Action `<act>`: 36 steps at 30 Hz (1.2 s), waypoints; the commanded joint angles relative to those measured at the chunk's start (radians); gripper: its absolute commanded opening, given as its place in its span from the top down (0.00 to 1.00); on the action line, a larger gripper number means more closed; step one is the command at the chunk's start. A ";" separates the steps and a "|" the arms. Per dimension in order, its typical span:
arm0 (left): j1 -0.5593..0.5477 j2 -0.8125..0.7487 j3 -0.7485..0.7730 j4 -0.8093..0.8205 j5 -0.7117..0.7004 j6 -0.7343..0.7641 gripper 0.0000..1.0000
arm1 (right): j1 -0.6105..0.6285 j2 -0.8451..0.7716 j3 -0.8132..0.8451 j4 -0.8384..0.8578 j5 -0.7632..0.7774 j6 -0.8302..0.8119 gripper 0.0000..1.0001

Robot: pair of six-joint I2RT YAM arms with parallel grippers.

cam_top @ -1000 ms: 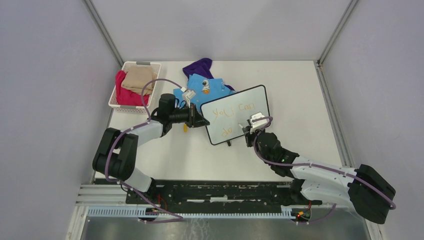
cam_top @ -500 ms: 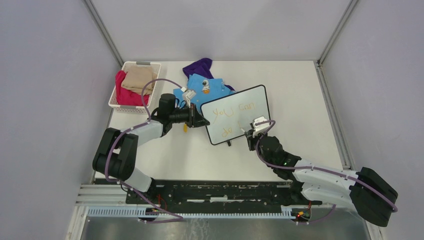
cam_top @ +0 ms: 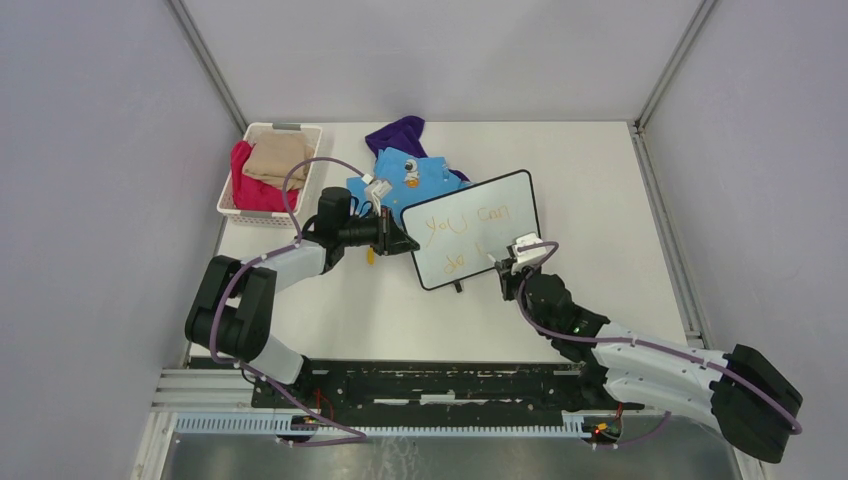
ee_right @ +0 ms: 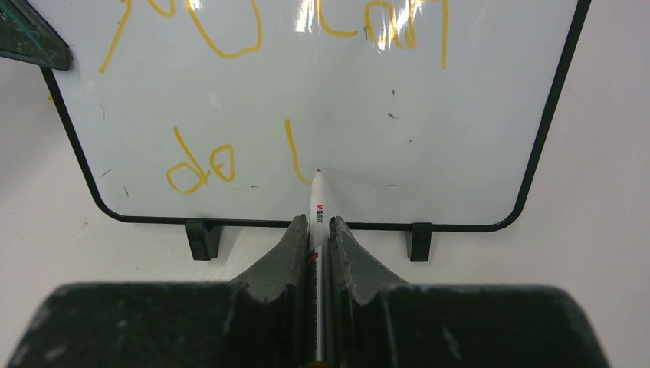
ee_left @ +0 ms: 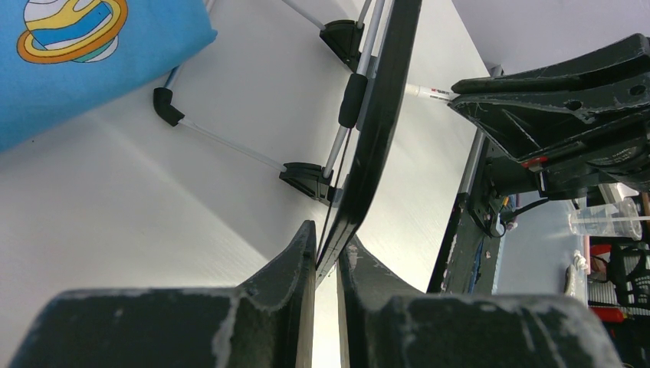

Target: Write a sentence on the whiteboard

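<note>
The whiteboard [cam_top: 475,240] stands tilted on its black feet, thin black frame around it. Orange-yellow writing [ee_right: 230,31] reads "you can" on the top line, then "do" [ee_right: 199,161] and one downstroke [ee_right: 295,153] on the second. My left gripper [cam_top: 405,243] is shut on the board's left edge; in the left wrist view the frame [ee_left: 375,130] sits edge-on between the fingers [ee_left: 295,253]. My right gripper [ee_right: 318,230] is shut on a white marker [ee_right: 316,203], its tip at the board just right of the downstroke.
A blue printed shirt [cam_top: 405,172] and purple cloth [cam_top: 398,132] lie behind the board. A white basket [cam_top: 232,200] with red and tan clothes stands at the back left. Grey walls enclose the table on three sides.
My right gripper has moved right and a little toward the near edge along the board's lower line, with the marker in it. The left gripper and the board have stayed put.
</note>
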 commanded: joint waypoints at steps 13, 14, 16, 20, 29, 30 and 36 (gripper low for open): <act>-0.008 0.025 0.000 -0.090 -0.051 0.059 0.98 | -0.029 0.053 0.156 0.048 0.010 -0.058 1.00; -0.009 0.025 0.001 -0.090 -0.050 0.059 0.98 | -0.032 0.057 0.161 0.048 0.009 -0.059 1.00; -0.008 0.026 0.001 -0.091 -0.050 0.060 0.98 | -0.038 0.067 0.163 0.052 0.009 -0.061 1.00; -0.008 0.027 0.002 -0.091 -0.050 0.060 0.98 | -0.052 0.090 0.162 0.059 0.001 -0.060 1.00; -0.009 0.026 0.002 -0.091 -0.051 0.060 0.98 | -0.059 0.079 0.105 0.051 -0.010 -0.037 1.00; -0.009 0.025 0.002 -0.091 -0.052 0.060 0.98 | -0.059 0.072 0.095 0.050 -0.008 -0.034 1.00; -0.009 0.025 0.003 -0.094 -0.053 0.062 0.98 | -0.059 0.031 0.032 0.042 -0.010 0.000 1.00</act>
